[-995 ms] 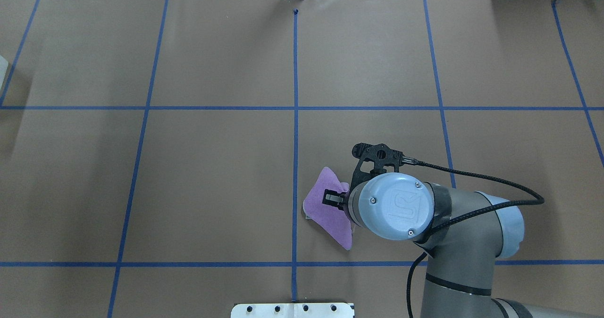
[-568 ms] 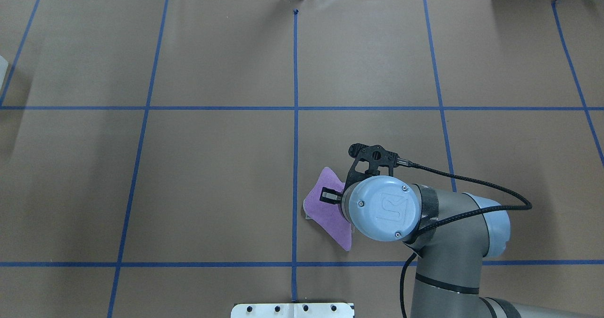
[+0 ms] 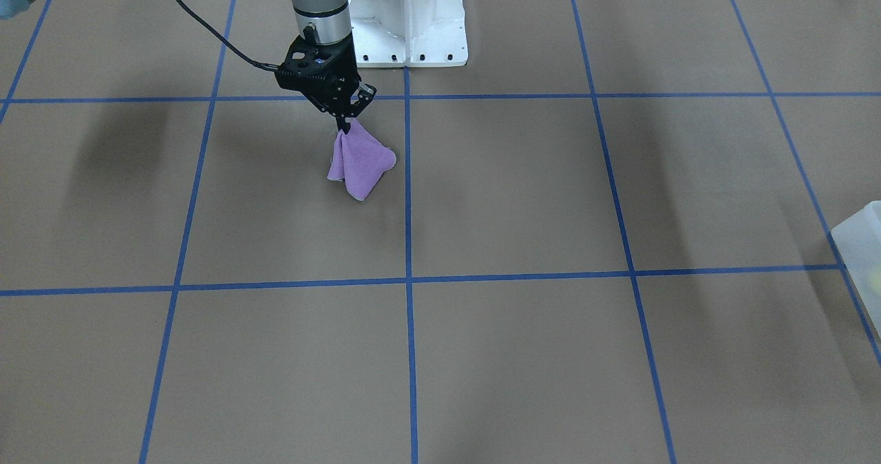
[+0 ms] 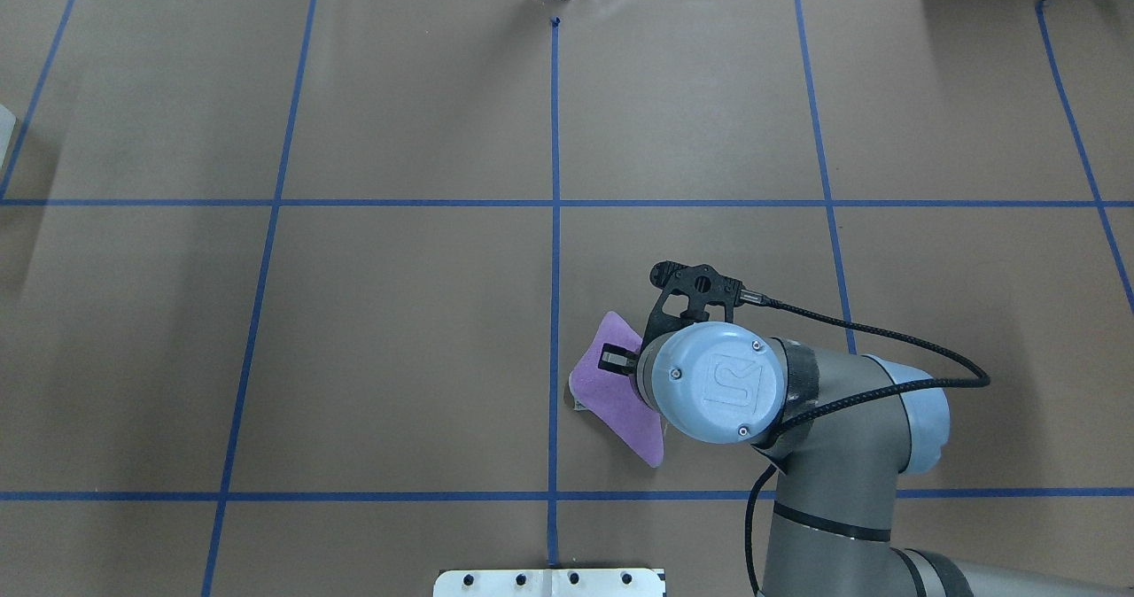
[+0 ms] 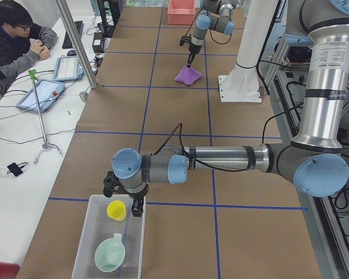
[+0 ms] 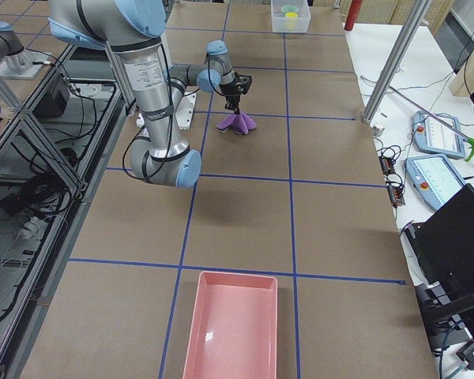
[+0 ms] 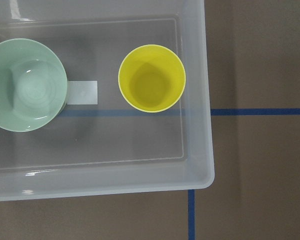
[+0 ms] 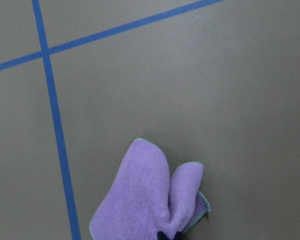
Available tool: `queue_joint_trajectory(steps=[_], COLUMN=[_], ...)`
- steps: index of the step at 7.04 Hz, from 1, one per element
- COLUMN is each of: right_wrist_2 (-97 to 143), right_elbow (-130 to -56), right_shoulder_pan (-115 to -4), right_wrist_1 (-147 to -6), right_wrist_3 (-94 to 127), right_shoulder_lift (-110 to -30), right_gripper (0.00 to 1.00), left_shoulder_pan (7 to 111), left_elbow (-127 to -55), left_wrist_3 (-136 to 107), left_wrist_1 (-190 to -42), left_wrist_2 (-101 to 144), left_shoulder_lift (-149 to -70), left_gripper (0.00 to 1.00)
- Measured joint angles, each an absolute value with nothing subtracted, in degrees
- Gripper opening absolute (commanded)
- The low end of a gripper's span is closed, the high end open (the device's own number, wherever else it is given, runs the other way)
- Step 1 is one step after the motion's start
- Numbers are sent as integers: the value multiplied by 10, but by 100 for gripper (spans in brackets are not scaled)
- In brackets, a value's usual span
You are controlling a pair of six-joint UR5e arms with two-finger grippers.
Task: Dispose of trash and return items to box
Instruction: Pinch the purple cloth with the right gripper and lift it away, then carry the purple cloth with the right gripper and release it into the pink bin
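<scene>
My right gripper is shut on the top of a purple cloth, which hangs from it like a tent with its lower edge on the brown table. Both show in the overhead view, gripper and cloth, and the cloth in the right wrist view. My left gripper hovers over a clear plastic box that holds a yellow cup and a green bowl. I cannot tell whether it is open or shut.
A pink tray lies at the table's end on my right. The white robot base stands just behind the cloth. A corner of the clear box shows at my far left. An operator sits beside the table.
My right arm has shifted a little to the left and away from me, and its gripper has just shut on the cloth. The cloth has bunched up slightly under the gripper.
</scene>
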State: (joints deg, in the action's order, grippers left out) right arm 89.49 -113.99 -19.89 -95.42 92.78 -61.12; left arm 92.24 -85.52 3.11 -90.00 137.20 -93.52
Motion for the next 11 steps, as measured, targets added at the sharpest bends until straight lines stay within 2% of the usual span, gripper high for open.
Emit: queue_joint_trajectory(steps=[4,8,9,11], right_wrist_2=[1047,1241,1273,1330], right_elbow=[-1160,-1156,-1149,-1079], right_shoulder_pan=[-355,-604,-666,-804], right_wrist_1=[-972,-1012,-1019,-1023], right_wrist_3=[786,464,369,131], right_shoulder_lift=[-629,-709,-742,-802], right_gripper=[0,0,0,0], left_shoulder_pan=[922,923,923,922], left_elbow=[-842,-902,-926,-947], left_wrist_3=[35,30,29,29], left_wrist_1=[-901,-884,-868,-852], left_wrist_2=[1376,1374,1373,1373], left_shoulder_lift=[-913,-893,-885,-879], left_gripper=[99,99,99,99])
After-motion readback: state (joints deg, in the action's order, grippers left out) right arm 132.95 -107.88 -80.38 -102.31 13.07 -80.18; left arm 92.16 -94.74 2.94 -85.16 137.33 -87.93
